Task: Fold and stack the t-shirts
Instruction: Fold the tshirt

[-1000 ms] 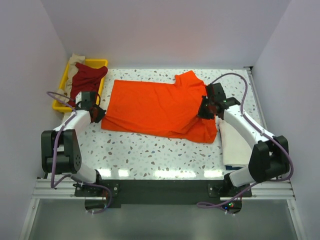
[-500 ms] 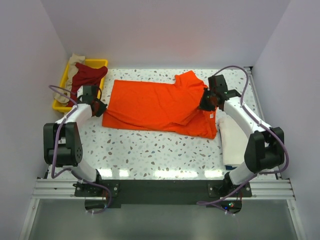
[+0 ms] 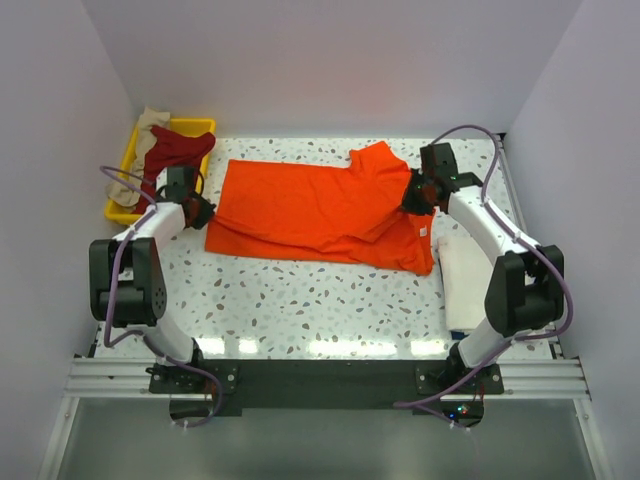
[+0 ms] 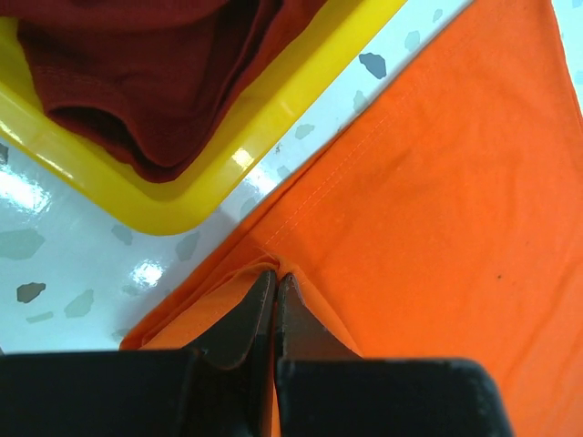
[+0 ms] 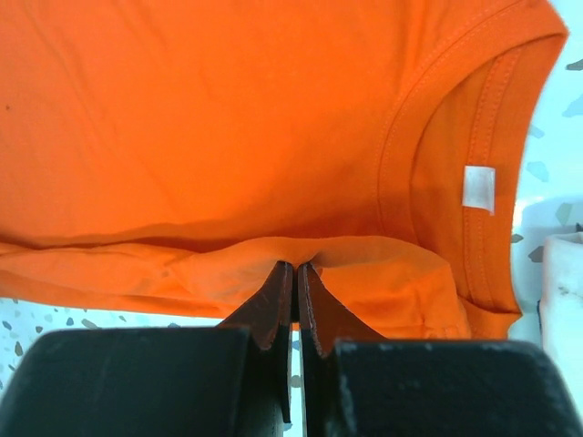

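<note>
Speckled tabletop [image 3: 300,290] carries the orange t-shirt [image 3: 310,210] spread across mid-frame. My left gripper [image 3: 203,212] is pinched tight on its left edge beside the yellow tray [image 3: 118,212]. My right gripper [image 3: 411,197] is clamped on folded cloth near the collar. Both arms are stretched forward, elbows high.

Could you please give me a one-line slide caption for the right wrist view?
Right hand pinching a folded edge of the orange t-shirt, near its white tag.
</note>
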{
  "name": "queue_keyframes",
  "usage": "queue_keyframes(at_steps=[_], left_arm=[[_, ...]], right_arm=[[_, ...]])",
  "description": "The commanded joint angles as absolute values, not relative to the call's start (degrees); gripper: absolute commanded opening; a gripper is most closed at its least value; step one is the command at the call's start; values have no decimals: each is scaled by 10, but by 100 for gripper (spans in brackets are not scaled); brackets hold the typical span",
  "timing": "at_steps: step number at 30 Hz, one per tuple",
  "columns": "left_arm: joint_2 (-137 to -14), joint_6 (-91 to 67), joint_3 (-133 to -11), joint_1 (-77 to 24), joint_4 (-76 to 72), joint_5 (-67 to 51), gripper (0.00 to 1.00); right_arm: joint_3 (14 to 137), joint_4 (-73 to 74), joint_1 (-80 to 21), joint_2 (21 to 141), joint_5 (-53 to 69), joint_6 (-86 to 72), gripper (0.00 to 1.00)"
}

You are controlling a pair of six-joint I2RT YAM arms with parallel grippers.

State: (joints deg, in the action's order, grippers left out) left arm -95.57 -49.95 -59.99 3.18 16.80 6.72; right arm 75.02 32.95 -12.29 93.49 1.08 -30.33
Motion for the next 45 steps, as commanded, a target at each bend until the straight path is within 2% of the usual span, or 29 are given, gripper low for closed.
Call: queue_keyframes(at_steps=[1, 10, 17, 45], left_arm=[[-966, -494, -629, 25, 141, 62, 0], [-990, -491, -647, 19, 139, 61, 5], [-1002, -490, -658, 15, 141, 62, 5], [-1027, -487, -675, 16, 145, 80, 9]], right_arm=[[754, 310, -105, 921, 13, -294, 0], [733, 301, -86, 918, 22, -294, 0], [729, 294, -83, 919, 23, -296, 0], [819, 307, -81, 981, 25, -294, 0]])
